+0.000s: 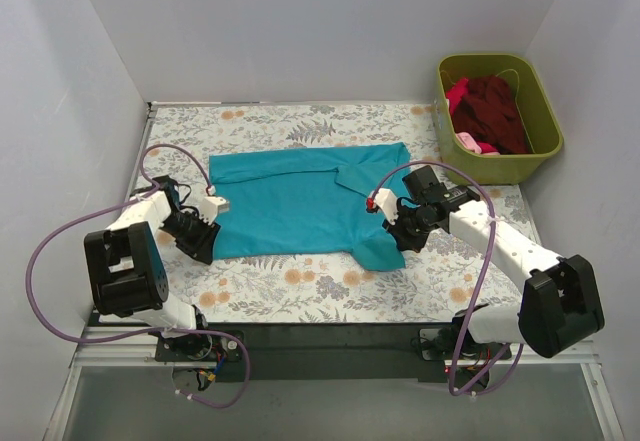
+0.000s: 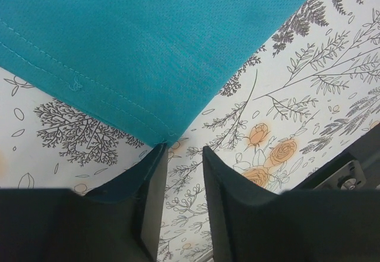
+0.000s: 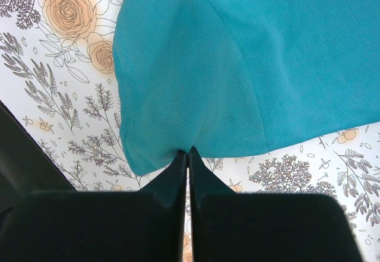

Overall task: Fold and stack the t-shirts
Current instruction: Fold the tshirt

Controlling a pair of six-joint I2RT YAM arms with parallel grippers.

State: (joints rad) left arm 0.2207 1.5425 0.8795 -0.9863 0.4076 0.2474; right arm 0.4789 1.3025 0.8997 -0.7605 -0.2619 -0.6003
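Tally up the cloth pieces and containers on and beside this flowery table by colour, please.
Teal t-shirt: 1
Dark red cloth, bunched in the bin: 1
Pink cloth, also in the bin: 1
Olive-green bin: 1
Total: 4

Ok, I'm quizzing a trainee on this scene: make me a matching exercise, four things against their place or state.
1 teal t-shirt
2 maroon t-shirt
3 left gripper
4 right gripper

A in the olive bin
B jaws shut on cloth
C spread on the table
D jaws open at a hem corner

Pairs: 1-C, 2-A, 3-D, 4-B
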